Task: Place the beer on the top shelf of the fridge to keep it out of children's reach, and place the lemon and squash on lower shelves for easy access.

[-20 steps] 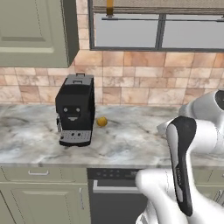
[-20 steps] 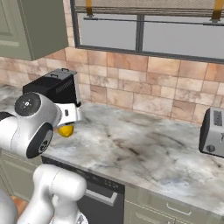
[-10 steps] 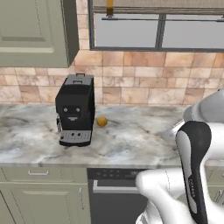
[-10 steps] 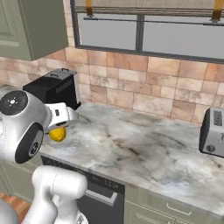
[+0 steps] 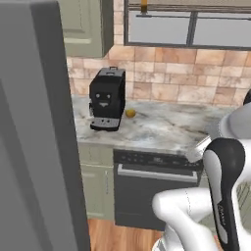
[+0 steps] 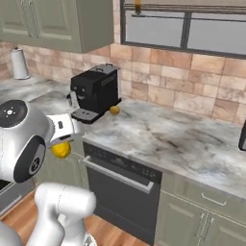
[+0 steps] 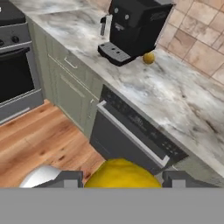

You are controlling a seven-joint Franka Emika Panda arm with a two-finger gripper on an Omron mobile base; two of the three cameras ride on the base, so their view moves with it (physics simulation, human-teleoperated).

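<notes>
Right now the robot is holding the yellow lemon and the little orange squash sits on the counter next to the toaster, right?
Not the toaster. In the hand view the squash sits beside the black coffee machine on the counter. The gripper does hold the lemon.

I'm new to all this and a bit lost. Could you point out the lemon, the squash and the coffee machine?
lemon (image 7: 121, 174), hand view, middle of its yellow skin between the finger tips.
squash (image 6: 115, 110), right base view, its rounded middle, on the counter.
coffee machine (image 5: 108, 95), left base view, its black front face.

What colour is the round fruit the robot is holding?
Bright yellow. The lemon sits between the gripper fingers, clearest in the hand view.
</notes>
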